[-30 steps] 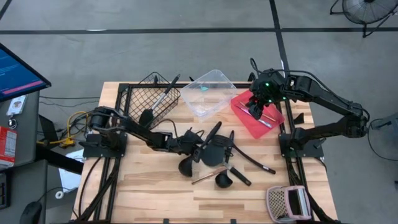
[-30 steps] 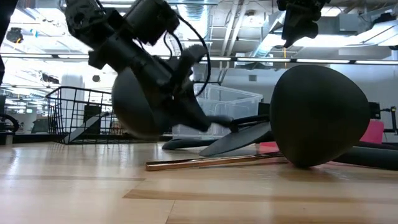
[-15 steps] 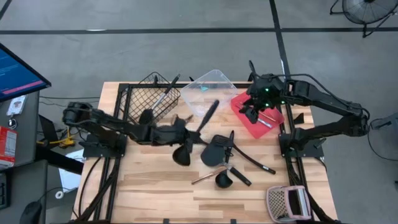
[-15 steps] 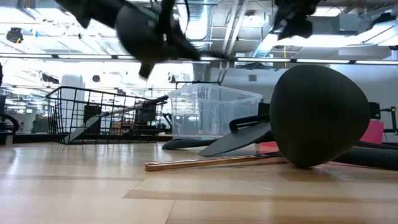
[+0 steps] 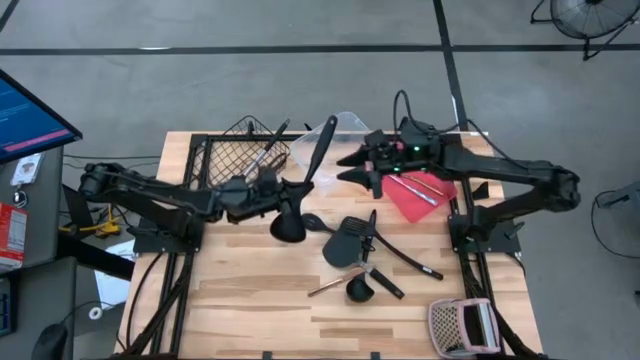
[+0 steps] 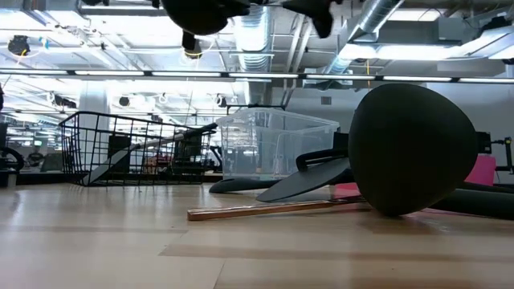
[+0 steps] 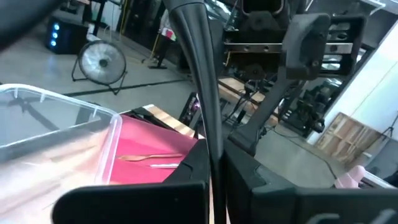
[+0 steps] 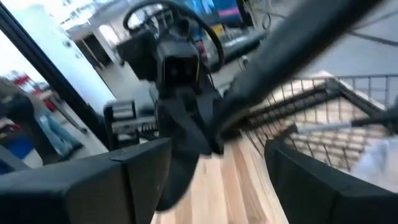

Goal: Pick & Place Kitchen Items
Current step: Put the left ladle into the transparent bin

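My left gripper (image 5: 283,192) is shut on a black ladle (image 5: 289,226) held above the table's middle. The ladle's bowl shows at the top of the low view (image 6: 201,11), and its handle (image 5: 320,148) slants up toward the far edge. My right gripper (image 5: 350,168) is open, close to the right of that handle without touching it. Its two fingers stand wide apart in the right wrist view (image 8: 211,186), facing the ladle (image 8: 180,177). More black utensils (image 5: 350,242) lie on the table. My left gripper pinches the ladle's handle (image 7: 213,158) between its two fingers, at the end near the bowl. The fingers come roughly level from the table's left and lie across the handle. The ladle is lifted clear, bowl low toward the near side, handle rising toward the far side.
A black wire basket (image 5: 243,152) with utensils stands far left, and a clear tub (image 5: 345,122) beside it. A red tray (image 5: 425,195) with a thin silver piece and a copper-coloured one lies under my right arm. A copper piece (image 5: 334,285) and a pinkish-white perforated box (image 5: 460,325) lie near the front.
My left gripper has lifted the ladle off the utensil pile, going up and toward the table's far edge; the ladle has turned so that its handle points to the far edge. My right gripper has left the red tray and gone toward the table's left, up to the ladle's handle.
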You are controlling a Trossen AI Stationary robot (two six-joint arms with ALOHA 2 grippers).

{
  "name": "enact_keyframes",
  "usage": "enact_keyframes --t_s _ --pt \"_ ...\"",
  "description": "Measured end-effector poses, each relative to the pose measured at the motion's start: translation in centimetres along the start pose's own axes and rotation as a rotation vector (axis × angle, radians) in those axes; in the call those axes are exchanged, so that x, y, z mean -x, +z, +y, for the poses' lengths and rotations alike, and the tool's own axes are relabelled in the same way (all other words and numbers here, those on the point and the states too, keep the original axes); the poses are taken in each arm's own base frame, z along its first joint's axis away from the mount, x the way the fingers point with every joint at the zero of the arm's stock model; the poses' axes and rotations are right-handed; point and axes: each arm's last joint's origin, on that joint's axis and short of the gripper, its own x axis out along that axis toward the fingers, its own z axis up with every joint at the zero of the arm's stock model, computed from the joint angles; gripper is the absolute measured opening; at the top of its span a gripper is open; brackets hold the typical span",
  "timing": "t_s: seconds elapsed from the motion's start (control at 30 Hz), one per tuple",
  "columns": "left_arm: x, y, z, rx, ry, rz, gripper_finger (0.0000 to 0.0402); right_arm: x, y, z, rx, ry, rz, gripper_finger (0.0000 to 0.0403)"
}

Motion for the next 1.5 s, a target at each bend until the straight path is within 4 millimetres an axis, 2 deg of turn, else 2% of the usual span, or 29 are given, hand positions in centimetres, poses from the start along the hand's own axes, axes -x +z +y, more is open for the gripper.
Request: enact_keyframes --t_s 0.27,0.6,0.77,0.93,0.97,1.2,1.5 --pt "-0.2 -0.2 0.0 0.001 -0.036 0.014 0.0003 -3.1 0.0 -1.8 -0.028 0.064 -0.112 0.0256" --pt "-0.2 -0.2 -0.1 0.007 -0.050 0.019 0.0003 -4.2 0.4 -2.3 0.008 0.133 -0.210 0.0245" --pt "-0.3 -0.4 -0.2 0.008 -0.060 0.026 0.0003 -4.7 0.0 -2.6 0.003 0.149 -0.198 0.0197" --pt "-0.6 -0.8 -0.2 0.002 -0.079 0.042 0.0003 -4.6 0.2 -2.4 -0.001 0.182 -0.194 0.0092" --pt "-0.6 -0.9 -0.2 0.000 -0.088 0.054 0.0003 -4.6 0.1 -2.4 0.002 0.188 -0.190 0.0086" --pt "-1.2 -1.7 -0.2 0.027 -0.107 0.072 0.0003 -4.7 -0.1 -2.2 -0.024 0.209 -0.163 0.0090" --pt "-1.1 -1.5 -0.3 0.027 -0.117 0.068 0.0005 -4.5 0.1 -2.0 -0.040 0.186 -0.181 0.0090"
